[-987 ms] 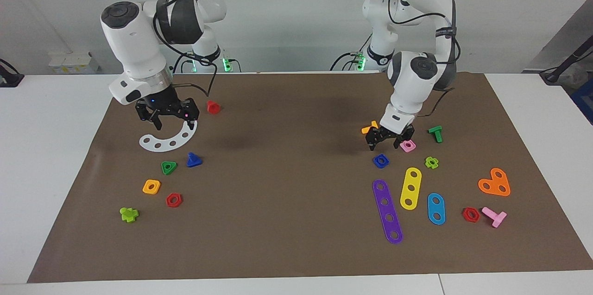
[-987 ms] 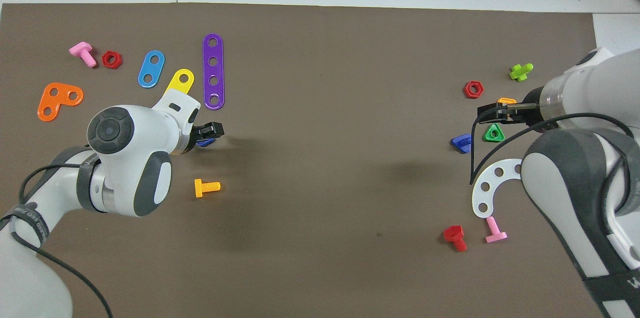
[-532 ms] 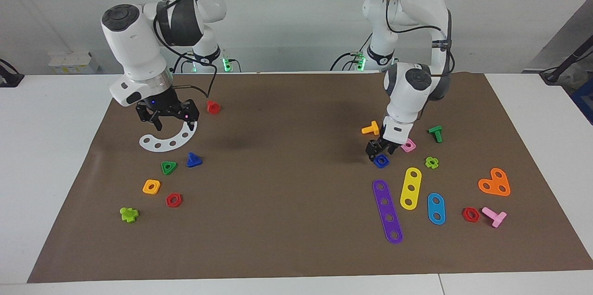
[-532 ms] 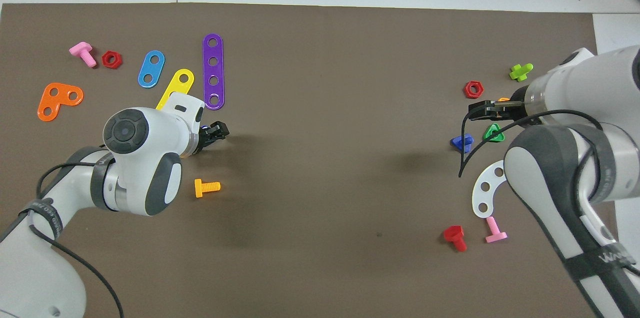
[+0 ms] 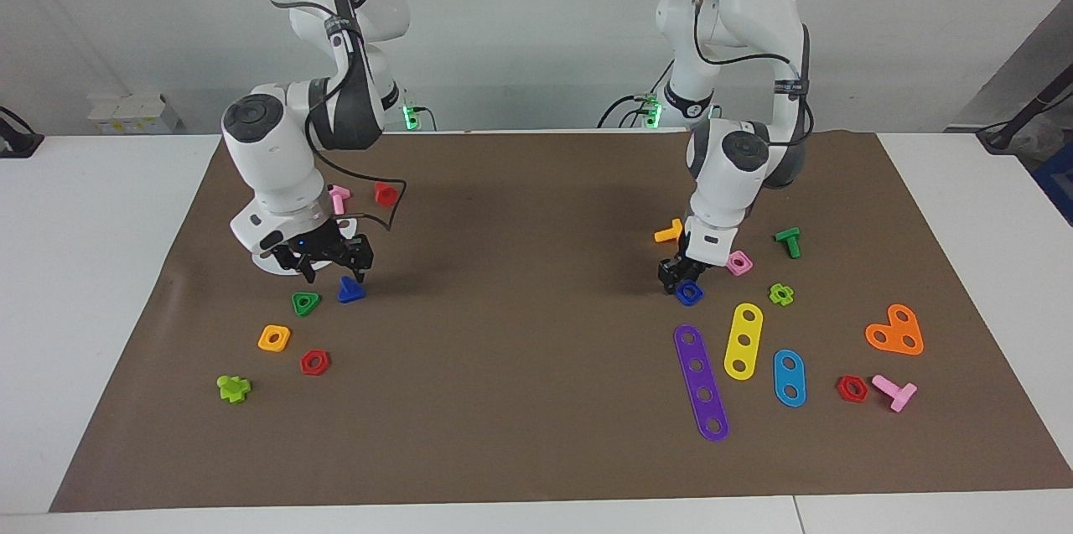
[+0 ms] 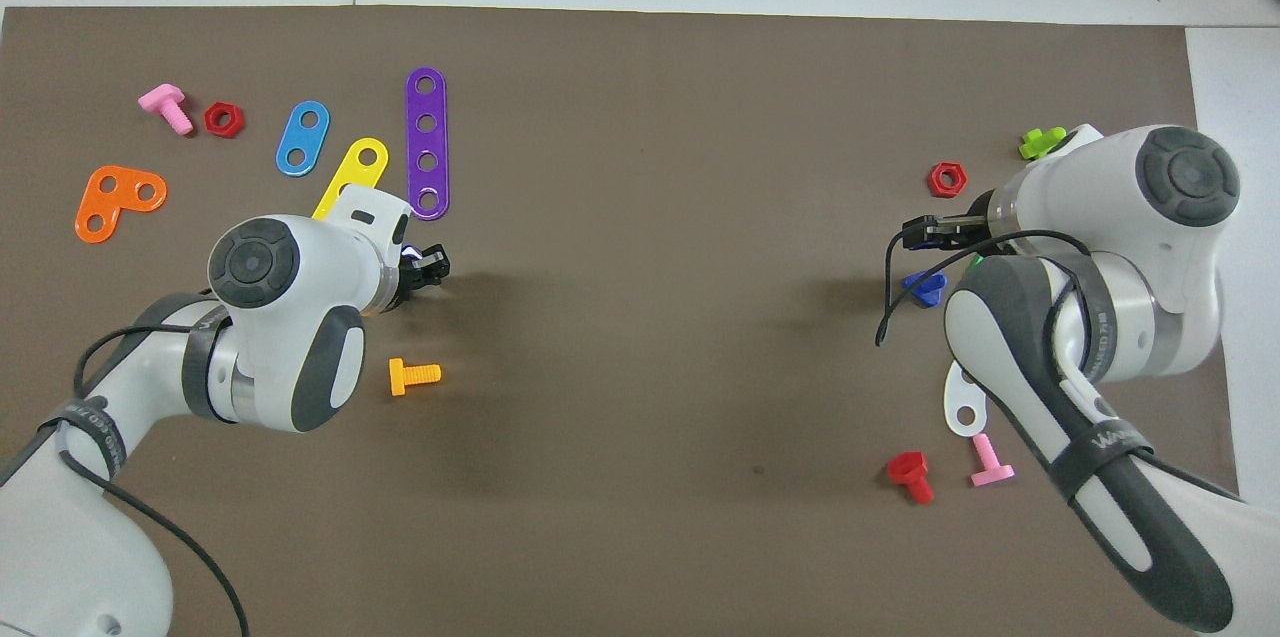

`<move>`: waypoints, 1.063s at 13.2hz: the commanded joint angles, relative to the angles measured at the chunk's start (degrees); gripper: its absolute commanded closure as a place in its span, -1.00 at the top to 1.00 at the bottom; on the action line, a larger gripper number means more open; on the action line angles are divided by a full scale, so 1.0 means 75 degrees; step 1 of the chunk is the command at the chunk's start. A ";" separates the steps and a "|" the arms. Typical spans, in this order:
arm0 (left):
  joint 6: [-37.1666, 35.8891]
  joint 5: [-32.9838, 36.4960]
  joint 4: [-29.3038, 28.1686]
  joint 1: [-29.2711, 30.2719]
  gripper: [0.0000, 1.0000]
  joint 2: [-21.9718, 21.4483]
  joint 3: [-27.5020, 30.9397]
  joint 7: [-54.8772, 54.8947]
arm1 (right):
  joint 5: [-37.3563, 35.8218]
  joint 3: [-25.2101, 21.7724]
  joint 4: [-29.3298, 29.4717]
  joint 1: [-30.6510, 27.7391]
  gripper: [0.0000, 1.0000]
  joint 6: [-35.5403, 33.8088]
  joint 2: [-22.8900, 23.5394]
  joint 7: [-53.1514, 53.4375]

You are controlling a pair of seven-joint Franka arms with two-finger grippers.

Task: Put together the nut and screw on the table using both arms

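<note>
Small blue nut [image 5: 688, 292] lies flat on the desk at mid-height of the frame, toward the left arm's end. The left pincer [image 5: 677, 276] is down on it; its state cannot be told. The blue screw [image 5: 351, 291] sits under the wide-open right pincer [image 5: 329, 264]. Both look light, rigid and slick; take them by their flat sides. The pink nut [image 5: 738, 263] and green triangular nut [image 5: 305, 303] crowd close.

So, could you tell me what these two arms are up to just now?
Each arm is going for one blue piece on the table. The left gripper is down at the nut, fingers closing around it. The right gripper is still coming down toward the screw, fingers apart. Both pieces lie on the mat, nothing joined yet.
</note>
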 commanded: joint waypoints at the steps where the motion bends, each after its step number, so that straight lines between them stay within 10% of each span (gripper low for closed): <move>1: 0.0052 0.0005 0.0014 -0.0115 -0.55 0.0080 0.0071 -0.0015 | 0.0164 0.0009 -0.0576 -0.0105 0.54 0.0666 0.0032 -0.0430; 4: 0.0040 0.0005 0.0014 -0.0115 -0.48 0.0080 0.0071 0.0020 | 0.0164 0.0009 -0.1116 -0.0187 0.42 0.1289 0.0044 -0.0546; 5: 0.0040 0.0016 0.0014 -0.0127 0.47 0.0080 0.0071 0.0113 | 0.0164 0.0009 -0.1198 -0.0269 0.33 0.1290 0.0032 -0.0756; 6: 0.0017 0.0144 0.0014 -0.0127 0.87 0.0080 0.0071 0.0369 | 0.0164 0.0009 -0.1211 -0.0293 0.30 0.1290 0.0021 -0.0828; 8: -0.0112 0.0518 0.0072 -0.0104 0.92 0.0080 0.0071 0.0756 | 0.0164 0.0021 -0.1223 -0.0293 0.10 0.1278 0.0009 -0.0817; 10: -0.0112 0.0579 0.0155 -0.0022 0.90 0.0091 0.0059 0.1993 | 0.0153 0.0021 -0.1211 -0.0258 -0.86 0.1243 0.0009 -0.0770; 14: 0.0180 0.0579 0.0213 0.0166 0.75 0.0208 0.0047 0.5076 | 0.0187 0.0266 -0.1024 -0.0002 -1.00 0.1010 -0.0108 -0.0176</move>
